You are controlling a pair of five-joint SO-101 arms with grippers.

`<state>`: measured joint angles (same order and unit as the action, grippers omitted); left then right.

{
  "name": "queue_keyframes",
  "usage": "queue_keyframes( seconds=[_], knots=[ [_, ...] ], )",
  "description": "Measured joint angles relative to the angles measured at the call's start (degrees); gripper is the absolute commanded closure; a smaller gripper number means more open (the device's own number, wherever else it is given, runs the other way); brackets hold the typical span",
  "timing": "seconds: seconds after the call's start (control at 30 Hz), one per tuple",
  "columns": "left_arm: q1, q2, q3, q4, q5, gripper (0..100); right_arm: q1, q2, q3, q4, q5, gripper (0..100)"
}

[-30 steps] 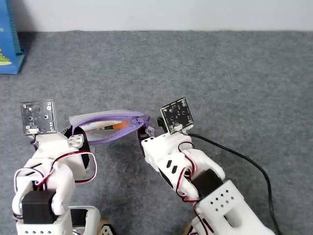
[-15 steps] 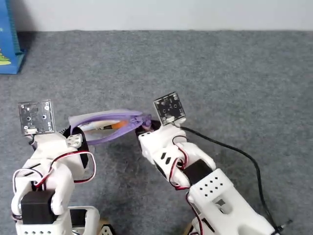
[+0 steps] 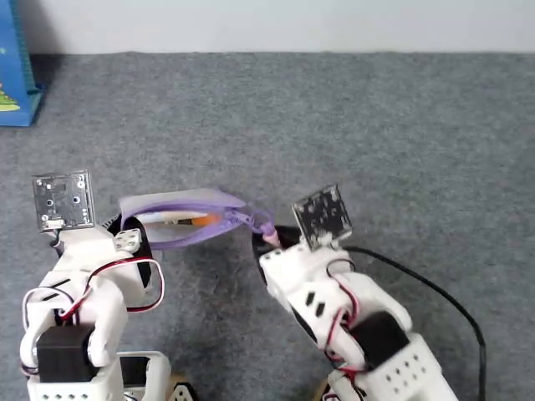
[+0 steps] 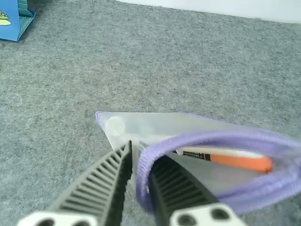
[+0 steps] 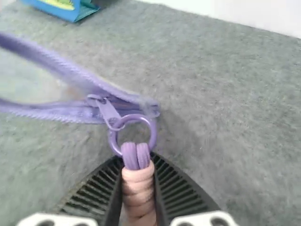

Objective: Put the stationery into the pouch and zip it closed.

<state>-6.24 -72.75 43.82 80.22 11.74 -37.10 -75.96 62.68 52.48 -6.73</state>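
Observation:
A translucent pouch (image 3: 175, 214) with a purple zipper is held up above the grey carpet between the two arms. An orange pen (image 4: 226, 159) lies inside it, and the pouch (image 4: 155, 126) gapes along its zipper tape. My left gripper (image 4: 134, 165) is shut on the pouch's near left edge and sits at the pouch's left end (image 3: 134, 238). My right gripper (image 5: 138, 181) is shut on the pink cord pull (image 5: 137, 167), which hangs from a purple ring (image 5: 132, 133) on the zipper slider (image 5: 106, 111). That gripper (image 3: 269, 240) sits just off the pouch's right tip.
A blue box (image 3: 15, 83) stands at the far left by the wall. A black cable (image 3: 435, 292) trails from the right arm across the carpet. Grey carpet stretches behind and to the right of the pouch.
The right gripper first swung left against the pouch's tip, then drew back right and toward the front with the pull, stretching the pouch's right end. The left arm held still.

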Motion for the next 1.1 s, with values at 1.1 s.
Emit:
queue_keyframes(
  seconds=[1.1],
  knots=[
    [-0.18, -0.26, 0.97, 0.00, 0.00, 99, -4.04, 7.03, 10.81, -19.08, -0.79, 86.8]
  ],
)
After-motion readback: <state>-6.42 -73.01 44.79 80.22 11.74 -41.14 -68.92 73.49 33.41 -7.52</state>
